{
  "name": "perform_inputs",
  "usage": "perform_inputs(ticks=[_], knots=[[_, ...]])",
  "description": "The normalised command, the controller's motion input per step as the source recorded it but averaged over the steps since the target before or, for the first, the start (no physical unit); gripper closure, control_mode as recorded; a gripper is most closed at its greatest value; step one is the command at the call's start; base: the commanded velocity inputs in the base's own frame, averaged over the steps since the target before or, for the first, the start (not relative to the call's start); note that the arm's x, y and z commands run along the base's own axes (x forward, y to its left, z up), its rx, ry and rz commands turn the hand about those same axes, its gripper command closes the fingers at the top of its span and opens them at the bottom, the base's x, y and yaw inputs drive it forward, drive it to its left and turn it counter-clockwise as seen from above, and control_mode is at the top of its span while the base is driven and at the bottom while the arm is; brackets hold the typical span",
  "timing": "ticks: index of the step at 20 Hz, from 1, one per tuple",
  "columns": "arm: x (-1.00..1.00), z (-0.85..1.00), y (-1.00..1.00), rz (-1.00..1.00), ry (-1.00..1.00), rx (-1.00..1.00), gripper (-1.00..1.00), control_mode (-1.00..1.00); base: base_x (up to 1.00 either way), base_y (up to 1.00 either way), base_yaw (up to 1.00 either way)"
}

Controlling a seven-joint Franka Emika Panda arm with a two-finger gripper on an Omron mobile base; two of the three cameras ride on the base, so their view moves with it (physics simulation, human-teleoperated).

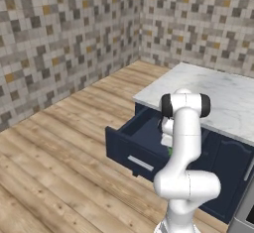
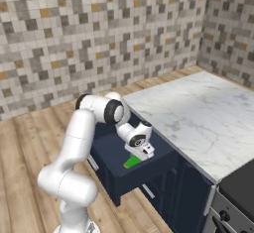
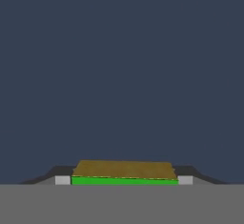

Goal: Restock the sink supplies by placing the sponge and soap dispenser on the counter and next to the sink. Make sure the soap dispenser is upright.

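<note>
The gripper (image 3: 125,180) pinches the sponge (image 3: 125,172) between its fingertips (image 3: 62,180) inside an open navy drawer (image 1: 130,150), its dark floor beneath. Beyond, the white marble counter (image 2: 203,113) tops navy cabinets (image 1: 230,175); a wooden plank floor (image 1: 64,143) meets mosaic-tiled walls (image 1: 59,33)

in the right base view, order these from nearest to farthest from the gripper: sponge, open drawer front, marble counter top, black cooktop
1. sponge: right at the gripper, between its fingers inside the drawer.
2. open drawer front: just below and toward the camera.
3. marble counter top: to the right, above the drawer.
4. black cooktop: far lower right corner.
</note>
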Motion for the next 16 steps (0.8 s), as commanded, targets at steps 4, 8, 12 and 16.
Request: perform_inputs(ticks=[4, 8, 12, 16], knots=[[-0.49, -0.24, 0.34, -0.07, 0.03, 0.0, 1.0, -1.0, 0.0, 0.0, 0.0], [-0.23, 0.19, 0.59, -0.13, 0.0, -0.01, 1.0, -1.0, 0.0, 0.0, 0.0], [-0.13, 0.44, 0.56, -0.15, 0.01, 0.0, 1.0, -1.0, 0.0, 0.0, 0.0], [0.05, 0.79, 0.19, -0.16, 0.02, 0.0, 1.0, -1.0, 0.0, 0.0, 0.0]])
